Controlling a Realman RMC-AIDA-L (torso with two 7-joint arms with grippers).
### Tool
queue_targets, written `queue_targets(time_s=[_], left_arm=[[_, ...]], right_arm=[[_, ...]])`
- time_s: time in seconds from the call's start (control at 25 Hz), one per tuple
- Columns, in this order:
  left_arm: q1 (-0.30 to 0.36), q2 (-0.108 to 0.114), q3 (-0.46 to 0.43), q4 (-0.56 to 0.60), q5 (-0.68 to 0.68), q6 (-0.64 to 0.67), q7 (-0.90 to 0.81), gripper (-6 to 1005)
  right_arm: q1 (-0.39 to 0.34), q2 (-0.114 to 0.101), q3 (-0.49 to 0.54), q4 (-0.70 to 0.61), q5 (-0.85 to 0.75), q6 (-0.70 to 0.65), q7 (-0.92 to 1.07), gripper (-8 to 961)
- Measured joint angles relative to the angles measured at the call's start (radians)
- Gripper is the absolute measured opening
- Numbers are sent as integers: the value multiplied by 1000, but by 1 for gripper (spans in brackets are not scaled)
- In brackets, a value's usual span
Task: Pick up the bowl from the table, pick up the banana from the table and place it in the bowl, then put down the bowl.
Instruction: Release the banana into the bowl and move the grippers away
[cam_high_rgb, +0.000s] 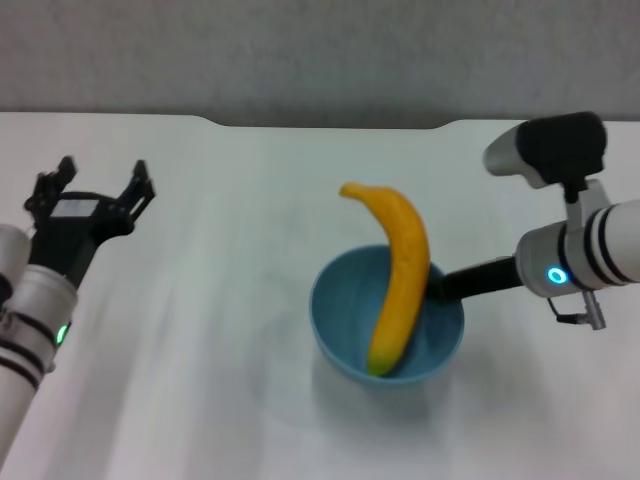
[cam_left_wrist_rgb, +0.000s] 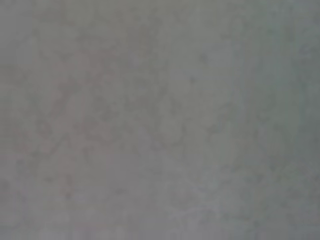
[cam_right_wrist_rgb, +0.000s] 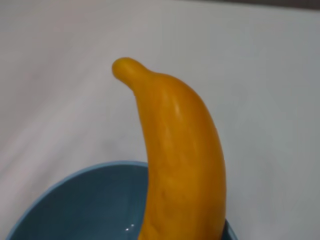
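The bowl (cam_high_rgb: 340, 320) with the banana (cam_high_rgb: 398, 275) leaning out over its far rim was held over mid-surface (cam_high_rgb: 200, 400) by the right claw, blocking the way there. The right claw (cam_high_rgb: 440, 287) closed off the bowl's right side. The left claw (cam_high_rgb: 95, 190) occupied the left edge.

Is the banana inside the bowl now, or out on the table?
Inside. The banana stands with its lower end in the bowl and leans on the far rim, its upper end sticking out beyond it.

Even, soft overhead light — faint shadow under the bowl (cam_high_rgb: 386, 318), left wrist view wholly blurred.
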Motion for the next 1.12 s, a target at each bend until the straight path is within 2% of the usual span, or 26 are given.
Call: queue_targets(time_s=[0.16, 0.32, 0.92, 1.12], left_arm=[[6, -1, -6, 37, 0, 5, -12, 894], [-3, -1, -8, 66, -1, 9, -22, 893], [-7, -2, 2, 85, -1, 32, -56, 893], [-10, -2, 2, 101, 0, 32, -71, 894]], right_arm=[[79, 0, 0, 121, -3, -15, -5, 133], [118, 1, -4, 197, -4, -3, -8, 135], [102, 7, -20, 210, 0, 44, -25, 144], [73, 8, -42, 167, 0, 65, -36, 147]])
